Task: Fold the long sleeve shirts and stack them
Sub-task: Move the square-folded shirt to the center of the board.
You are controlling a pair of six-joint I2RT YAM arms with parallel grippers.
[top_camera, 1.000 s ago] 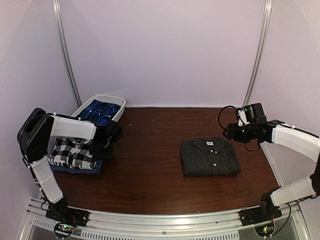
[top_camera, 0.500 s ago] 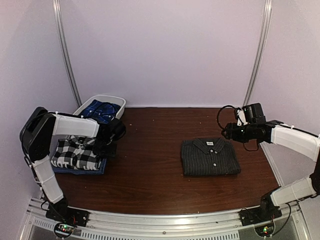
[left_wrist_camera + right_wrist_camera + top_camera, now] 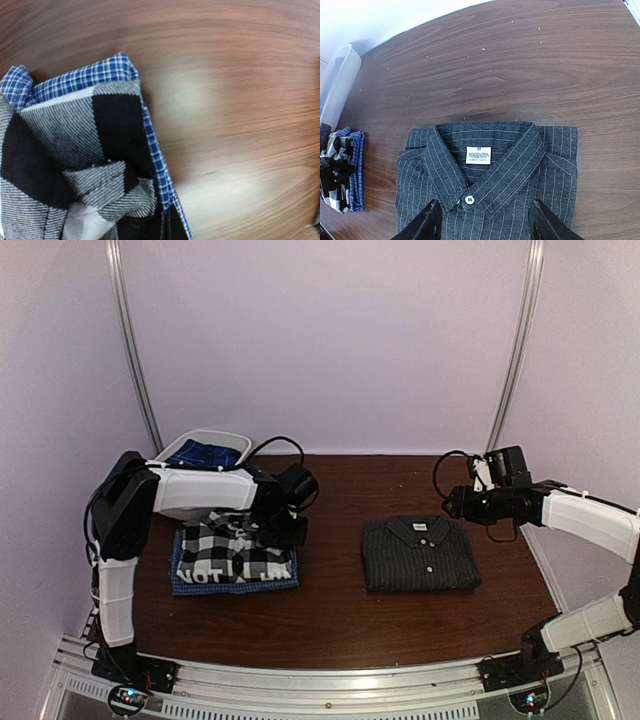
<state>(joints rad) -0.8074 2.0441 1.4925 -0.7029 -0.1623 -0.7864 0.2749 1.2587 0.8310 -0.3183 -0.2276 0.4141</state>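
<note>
The charcoal pinstriped shirt (image 3: pixel 420 555) lies folded, collar toward the back, right of the table's middle. My right gripper (image 3: pixel 457 504) hovers open over its collar edge; in the right wrist view the gripper (image 3: pixel 485 226) straddles the shirt (image 3: pixel 520 170) without touching it. The black-and-white checked shirt (image 3: pixel 232 555) lies folded on a blue shirt (image 3: pixel 235 585) at centre-left. My left gripper (image 3: pixel 283 528) is at this stack's right edge. In the left wrist view it (image 3: pixel 170 227) is shut on the edges of the checked shirt (image 3: pixel 75 135) and the blue fine-checked shirt (image 3: pixel 85 77).
A white bin (image 3: pixel 228 440) with blue cloth (image 3: pixel 200 453) in it stands at the back left; its rim shows in the right wrist view (image 3: pixel 335 85). The brown table (image 3: pixel 330 615) has bare wood between the two shirts and along the front.
My left gripper has dragged the checked-and-blue stack to the right, from the table's left edge toward the middle. The right arm and charcoal shirt have barely moved.
</note>
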